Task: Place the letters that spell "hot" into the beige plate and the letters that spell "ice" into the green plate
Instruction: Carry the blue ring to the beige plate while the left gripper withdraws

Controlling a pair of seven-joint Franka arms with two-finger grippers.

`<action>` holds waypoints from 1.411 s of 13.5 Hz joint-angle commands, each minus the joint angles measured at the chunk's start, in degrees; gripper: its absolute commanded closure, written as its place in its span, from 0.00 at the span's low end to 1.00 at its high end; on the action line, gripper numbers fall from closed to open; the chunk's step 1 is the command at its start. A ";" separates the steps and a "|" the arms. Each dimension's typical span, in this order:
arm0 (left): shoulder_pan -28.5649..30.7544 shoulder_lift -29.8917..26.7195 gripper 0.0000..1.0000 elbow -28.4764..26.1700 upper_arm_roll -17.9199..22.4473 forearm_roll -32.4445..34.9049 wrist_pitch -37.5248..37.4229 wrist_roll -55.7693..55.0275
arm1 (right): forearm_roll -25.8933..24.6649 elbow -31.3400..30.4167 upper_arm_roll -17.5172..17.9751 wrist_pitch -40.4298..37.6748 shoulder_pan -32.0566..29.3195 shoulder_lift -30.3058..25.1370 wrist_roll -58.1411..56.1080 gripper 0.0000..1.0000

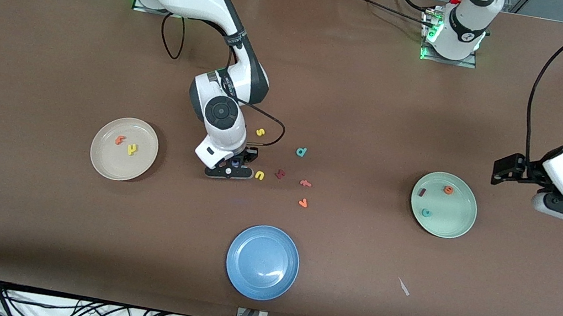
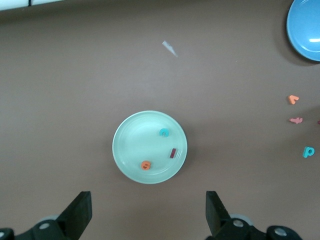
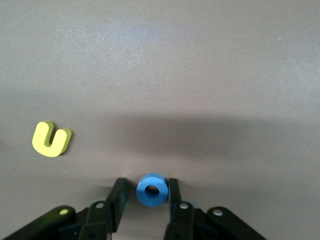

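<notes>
Pinching the blue "o" (image 3: 152, 190) mid-table, the right gripper (image 3: 145, 196) must next lift it to the beige plate (image 1: 101, 163); left gripper (image 2: 149, 212) waits spread over the green plate (image 2: 131, 160).

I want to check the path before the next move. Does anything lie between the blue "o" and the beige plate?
Nothing visible does. The right gripper has the blue "o" between its fingers, and only bare table lies toward the beige plate.
</notes>
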 commanded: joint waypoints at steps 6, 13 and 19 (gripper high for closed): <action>-1.47 -13.17 0.00 -15.59 3.52 -1.28 5.05 -0.55 | 0.09 0.32 -0.35 -0.80 0.39 0.50 0.99 0.91; -1.11 -12.55 0.00 -12.78 3.34 -1.81 0.83 -1.44 | 0.09 1.65 -2.80 -8.70 -2.86 -3.96 -7.42 0.98; -1.02 -11.23 0.00 -12.34 3.70 -1.64 0.48 -1.44 | 0.00 -8.95 -15.45 -9.54 -2.78 -10.29 -19.63 1.00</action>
